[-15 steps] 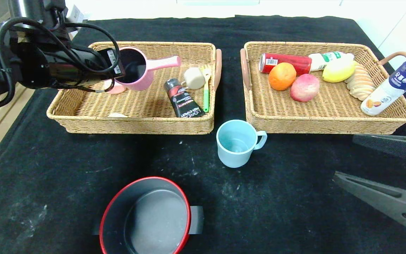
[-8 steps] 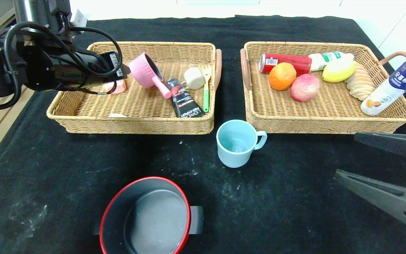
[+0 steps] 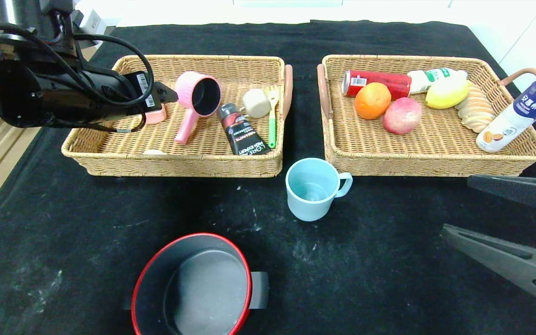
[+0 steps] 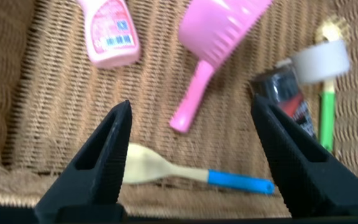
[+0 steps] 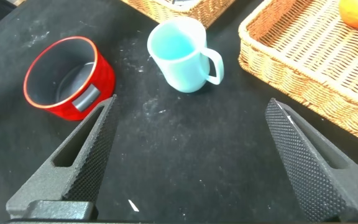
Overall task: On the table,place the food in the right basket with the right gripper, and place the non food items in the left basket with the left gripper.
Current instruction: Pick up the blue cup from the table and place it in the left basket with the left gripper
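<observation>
The left gripper (image 3: 168, 95) is hovering at the upper left of the head view, over the left wicker basket (image 3: 110, 160), its jaws spread wide and holding nothing. The pink saucepan (image 3: 197, 102) is lying on its side inside that basket, just beside the gripper tip, its handle pointing toward the lower left. In the left wrist view it (image 4: 219, 46) is lying near a pink bottle (image 4: 109, 31), a black tube (image 4: 286, 93) and a blue-handled wooden spoon (image 4: 185, 175). The light blue mug (image 3: 313, 188) is standing on the black tablecloth (image 3: 86, 232) at centre frame; the red-rimmed pot (image 3: 196, 288) is sitting at bottom centre. The right gripper (image 3: 505, 228) is resting at the lower right, spread open, empty.
</observation>
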Action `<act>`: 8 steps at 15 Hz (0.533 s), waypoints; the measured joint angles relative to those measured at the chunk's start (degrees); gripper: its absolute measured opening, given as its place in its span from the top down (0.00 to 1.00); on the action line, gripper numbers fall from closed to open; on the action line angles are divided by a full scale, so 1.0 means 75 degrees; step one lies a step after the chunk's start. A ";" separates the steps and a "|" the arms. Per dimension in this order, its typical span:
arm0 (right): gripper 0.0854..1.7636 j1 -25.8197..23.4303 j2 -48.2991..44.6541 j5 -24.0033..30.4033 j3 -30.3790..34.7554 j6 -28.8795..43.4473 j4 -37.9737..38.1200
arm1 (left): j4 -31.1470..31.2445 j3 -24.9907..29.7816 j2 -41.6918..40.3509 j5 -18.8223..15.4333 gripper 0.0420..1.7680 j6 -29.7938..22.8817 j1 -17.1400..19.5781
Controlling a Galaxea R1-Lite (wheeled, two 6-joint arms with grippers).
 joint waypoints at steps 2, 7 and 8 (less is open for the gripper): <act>0.03 -0.0050 0.0000 0.0000 -0.0015 0.0000 -0.0003 | 0.0198 0.0460 -0.0458 -0.0015 0.16 0.0020 -0.0315; 0.03 -0.0076 0.0011 0.0000 -0.0021 0.0000 -0.0007 | 0.1479 0.1037 -0.1539 -0.0033 0.10 -0.0018 -0.1793; 0.03 -0.0076 0.0011 -0.0003 -0.0023 0.0003 -0.0007 | 0.1591 0.1047 -0.1635 -0.0020 0.09 -0.0029 -0.2098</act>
